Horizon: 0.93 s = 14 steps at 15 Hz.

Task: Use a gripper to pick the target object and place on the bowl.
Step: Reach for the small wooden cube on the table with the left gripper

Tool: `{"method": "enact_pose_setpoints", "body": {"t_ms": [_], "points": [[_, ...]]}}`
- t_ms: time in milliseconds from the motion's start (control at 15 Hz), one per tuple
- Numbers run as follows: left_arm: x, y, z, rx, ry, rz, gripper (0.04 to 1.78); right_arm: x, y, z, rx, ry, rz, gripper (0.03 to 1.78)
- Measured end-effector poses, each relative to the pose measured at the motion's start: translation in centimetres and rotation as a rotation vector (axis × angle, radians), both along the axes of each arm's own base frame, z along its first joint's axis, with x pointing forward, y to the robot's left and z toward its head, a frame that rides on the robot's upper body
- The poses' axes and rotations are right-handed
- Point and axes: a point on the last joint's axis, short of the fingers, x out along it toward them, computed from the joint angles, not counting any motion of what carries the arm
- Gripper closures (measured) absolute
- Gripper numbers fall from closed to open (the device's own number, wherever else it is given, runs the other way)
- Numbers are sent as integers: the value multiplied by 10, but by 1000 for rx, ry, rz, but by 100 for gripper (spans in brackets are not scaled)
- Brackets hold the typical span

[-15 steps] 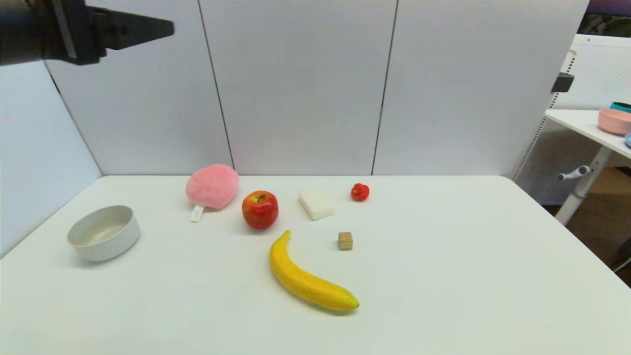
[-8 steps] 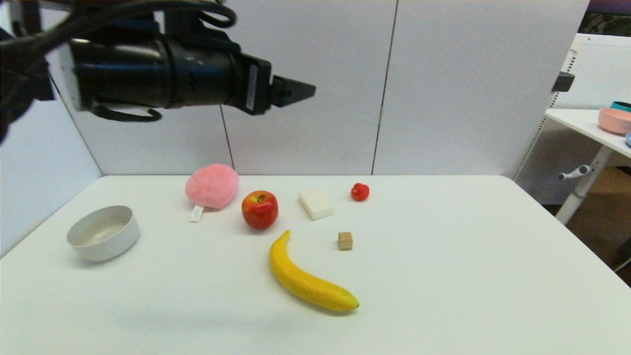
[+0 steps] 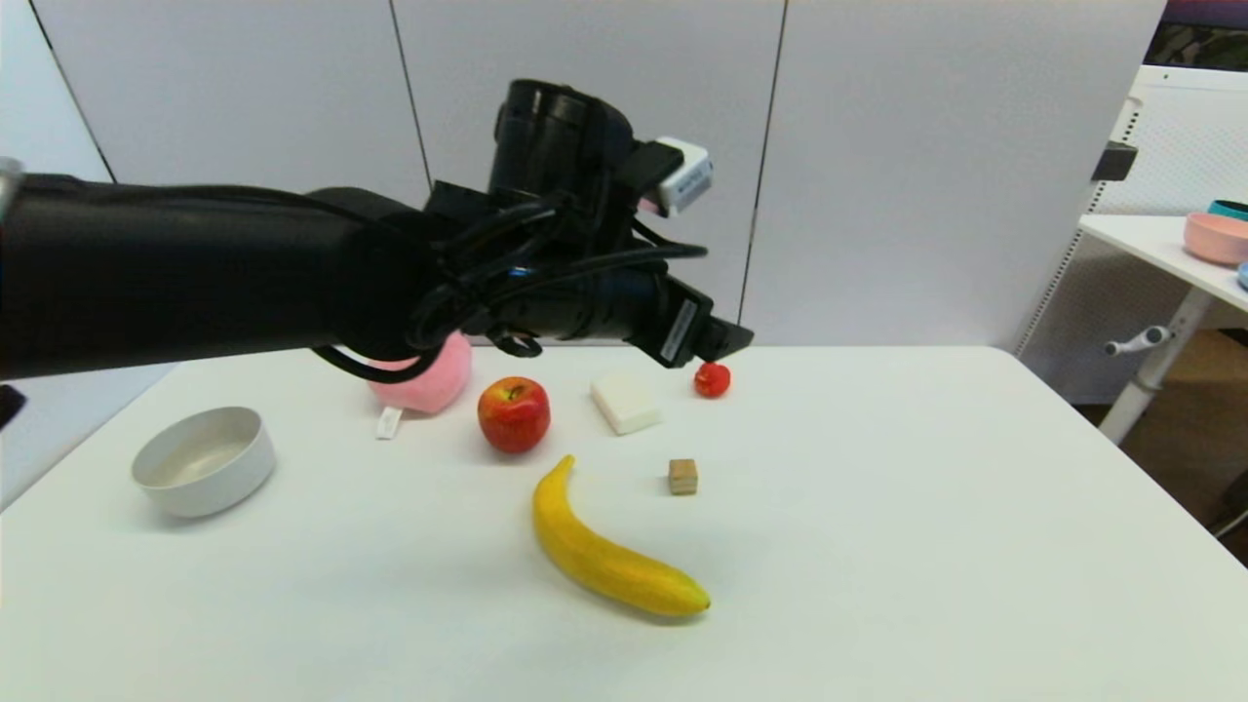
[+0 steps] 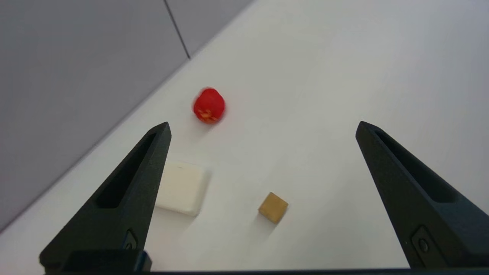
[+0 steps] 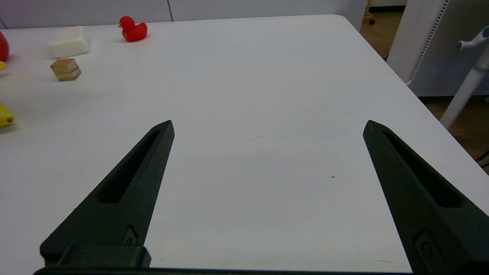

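Head view: left gripper (image 3: 726, 341) spread wide above cube (image 3: 683, 476)

wooden cube (image 3: 683, 476): 1 | off-white bowl (image 3: 205, 460): 1 | apple (image 3: 514, 413): 1 | banana (image 3: 609, 553): 1 | white block (image 3: 625, 404): 1 | red duck (image 5: 132, 29): 1 | pink plush (image 3: 429, 379): 1 | pincers: 2, left pincer (image 4: 262, 128), right pincer (image 5: 267, 128)

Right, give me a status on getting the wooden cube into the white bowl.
Nothing is done yet: the wooden cube sits on the table, untouched, and the white bowl holds nothing. In hand: the left pincer hangs open above the table, with the cube showing between its fingers in the left wrist view. Left: descend, grasp, carry, release. The right pincer is open, idle over bare table.
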Motion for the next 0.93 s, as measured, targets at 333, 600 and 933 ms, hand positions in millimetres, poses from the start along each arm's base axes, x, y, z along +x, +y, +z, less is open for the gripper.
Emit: {"method": "enact_pose_setpoints", "body": {"t_ms": [333, 600, 933], "points": [[7, -23, -37, 187, 170, 8, 11, 0, 0, 0, 0, 0, 0, 10], [8, -34, -46, 244, 246, 165, 11, 0, 0, 0, 0, 0, 0, 10], [-9, -63, -63, 97, 347, 518, 11, 0, 0, 0, 0, 0, 0, 10]]}}
